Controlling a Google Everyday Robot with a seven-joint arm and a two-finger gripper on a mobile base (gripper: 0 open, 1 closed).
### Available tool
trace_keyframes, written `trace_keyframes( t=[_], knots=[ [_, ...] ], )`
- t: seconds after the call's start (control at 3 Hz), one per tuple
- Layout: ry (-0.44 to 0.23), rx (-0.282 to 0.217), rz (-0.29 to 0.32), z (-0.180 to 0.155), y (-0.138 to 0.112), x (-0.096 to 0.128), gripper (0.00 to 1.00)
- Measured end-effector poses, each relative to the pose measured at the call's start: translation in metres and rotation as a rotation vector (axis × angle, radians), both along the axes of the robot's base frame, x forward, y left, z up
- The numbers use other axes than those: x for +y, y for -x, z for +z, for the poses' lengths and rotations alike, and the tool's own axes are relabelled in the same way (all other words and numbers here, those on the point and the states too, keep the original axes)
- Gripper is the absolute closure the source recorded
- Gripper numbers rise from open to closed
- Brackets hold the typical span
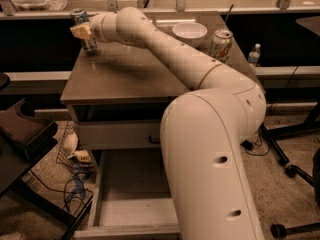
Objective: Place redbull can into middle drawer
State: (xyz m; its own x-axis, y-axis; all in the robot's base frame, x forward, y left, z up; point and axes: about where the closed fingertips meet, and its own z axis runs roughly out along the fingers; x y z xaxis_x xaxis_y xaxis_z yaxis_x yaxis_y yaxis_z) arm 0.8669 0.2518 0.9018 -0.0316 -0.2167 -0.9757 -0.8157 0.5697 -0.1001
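Note:
The redbull can, slim with a silver top, stands tilted at the far left corner of the brown cabinet top. My gripper is at that corner, its yellowish fingers closed around the can's middle. The arm reaches there from the lower right and fills much of the view. The middle drawer is pulled open low in front of the cabinet and shows a flat grey floor; my arm hides its right part.
A white bowl and a fatter white-and-green can stand at the back right of the top. A closed drawer front sits above the open drawer. Cables lie on the floor at left; a chair base is at right.

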Motion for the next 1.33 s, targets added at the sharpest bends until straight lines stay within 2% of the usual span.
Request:
trace_keyframes(
  t=[0.33,0.67,1.0,1.33],
  knots=[
    [0.016,-0.016,-0.067,0.045,0.010,-0.036,1.00],
    [-0.020,-0.049,-0.197,0.116,0.054,-0.108,1.00],
    [-0.090,-0.089,-0.297,0.171,0.107,-0.172,1.00],
    [-0.146,-0.077,-0.366,0.185,0.172,-0.222,1.00]
  ],
)
